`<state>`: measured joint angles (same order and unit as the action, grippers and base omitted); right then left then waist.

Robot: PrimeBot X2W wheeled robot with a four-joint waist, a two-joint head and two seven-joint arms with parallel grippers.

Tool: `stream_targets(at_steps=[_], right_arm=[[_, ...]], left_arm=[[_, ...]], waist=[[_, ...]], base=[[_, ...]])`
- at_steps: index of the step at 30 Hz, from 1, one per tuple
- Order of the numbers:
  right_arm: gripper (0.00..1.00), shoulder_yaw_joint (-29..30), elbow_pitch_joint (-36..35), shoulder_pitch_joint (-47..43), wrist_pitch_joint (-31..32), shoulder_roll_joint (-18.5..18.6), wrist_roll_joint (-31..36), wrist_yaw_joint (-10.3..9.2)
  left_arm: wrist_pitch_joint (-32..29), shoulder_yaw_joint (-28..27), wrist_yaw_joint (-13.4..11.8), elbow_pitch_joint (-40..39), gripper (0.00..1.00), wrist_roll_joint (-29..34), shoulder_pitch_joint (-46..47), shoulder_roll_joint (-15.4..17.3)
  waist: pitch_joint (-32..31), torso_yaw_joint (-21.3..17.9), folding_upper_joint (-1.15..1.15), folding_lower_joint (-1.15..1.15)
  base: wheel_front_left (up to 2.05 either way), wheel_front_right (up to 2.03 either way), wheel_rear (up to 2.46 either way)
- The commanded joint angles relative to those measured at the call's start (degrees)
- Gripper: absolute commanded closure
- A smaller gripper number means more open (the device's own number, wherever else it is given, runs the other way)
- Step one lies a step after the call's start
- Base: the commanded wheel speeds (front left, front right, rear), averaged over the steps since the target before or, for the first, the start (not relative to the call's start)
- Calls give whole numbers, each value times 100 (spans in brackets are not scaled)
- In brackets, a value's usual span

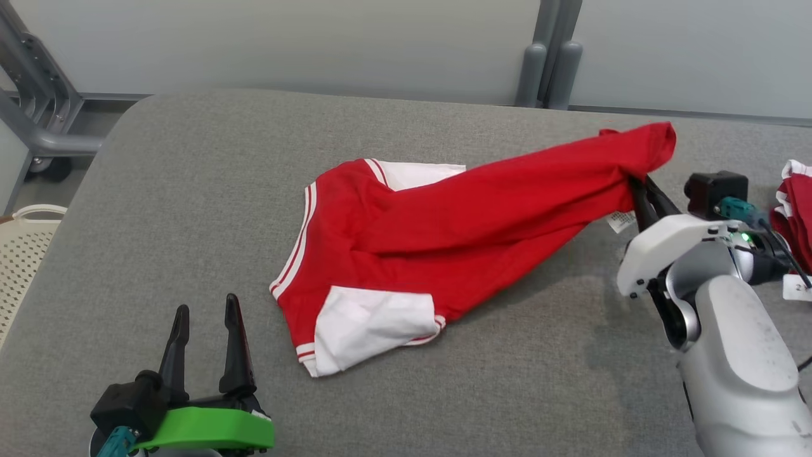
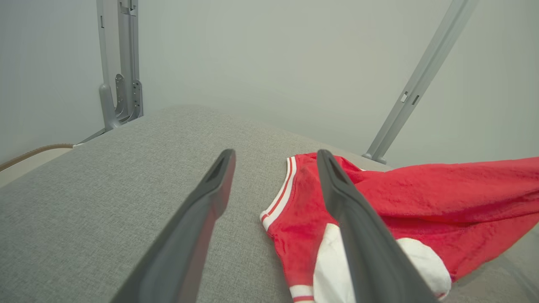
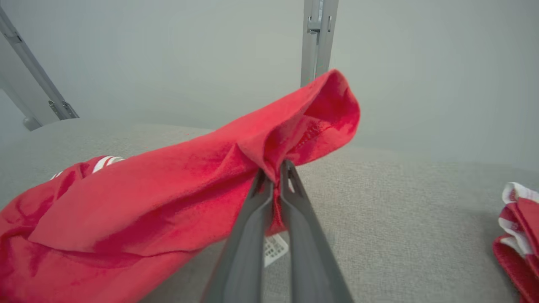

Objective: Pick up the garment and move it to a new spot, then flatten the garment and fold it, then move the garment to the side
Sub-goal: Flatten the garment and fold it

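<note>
Surface: a grey fabric-covered table (image 1: 190, 190) with rounded corners.
Garment: a red garment (image 1: 457, 228) with 2 white sleeves and white-striped trim. It lies across the middle of the table. The sleeve end rests flat toward the left half. The other end is stretched toward the right edge and lifted clear of the table top.
Right gripper: the right gripper (image 3: 276, 168) has its 2 dark fingers pressed together on a bunched fold of the garment's red edge, near the right edge of the table. Loose cloth flops over above the fingertips.
Tag: a small white tag (image 3: 276, 248) hangs from the garment just below the pinch.
Left gripper: the left gripper (image 1: 206, 314) has its 2 fingers spread wide and holds nothing. It is over the front left part of the table, near the striped trim but apart from it.
Second item: another red and white cloth (image 1: 796, 209) sits folded at the right edge, apart from the held garment.
Off the table: a pale perforated basket (image 1: 25, 247) stands beyond the left edge, and grey frame posts (image 1: 549, 70) rise behind the back edge.
</note>
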<state>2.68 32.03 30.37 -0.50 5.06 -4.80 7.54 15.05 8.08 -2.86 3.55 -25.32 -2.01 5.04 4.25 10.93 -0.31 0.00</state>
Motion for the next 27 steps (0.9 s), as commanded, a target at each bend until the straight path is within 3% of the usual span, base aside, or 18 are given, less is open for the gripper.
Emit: stream_targets(at_steps=[1, 8, 17, 19, 20, 21, 27], right_arm=[[100, 112, -305, -267, 199, 37, -27, -10], [100, 587, -1288, -1282, 830, -35, 99, -9], [100, 1057, -956, -1632, 711, -96, 431, -10], [58, 1124, -836, -1670, 619, -108, 449, -10], [16, 1157, -793, -1686, 565, -117, 450, -10], [0, 1190, -746, -1698, 533, -123, 451, -10], [0, 1348, -673, -1745, 397, -136, 478, -9]], left_arm=[[15, -6, 8, -29, 0, 37, -48, -3], [10, -3, 50, -54, 0, 40, 46, -40], [10, -29, 89, -21, 0, 104, 154, -59], [10, -41, 91, -17, 0, 116, 148, -62], [10, -45, 86, -20, 0, 119, 138, -63], [10, -50, 84, -22, 0, 124, 123, -63], [10, -63, 98, -35, 0, 138, 101, -51]], waist=[[8, -40, 31, 0], [156, -52, 31, 0], [258, -71, 31, 0], [250, -97, 31, 0], [243, -119, 31, 0], [234, -146, 31, 0], [174, -315, 31, 0]], base=[[0, 0, 0], [0, 0, 0], [0, 0, 0], [0, 0, 0], [0, 0, 0], [0, 0, 0], [0, 0, 0]])
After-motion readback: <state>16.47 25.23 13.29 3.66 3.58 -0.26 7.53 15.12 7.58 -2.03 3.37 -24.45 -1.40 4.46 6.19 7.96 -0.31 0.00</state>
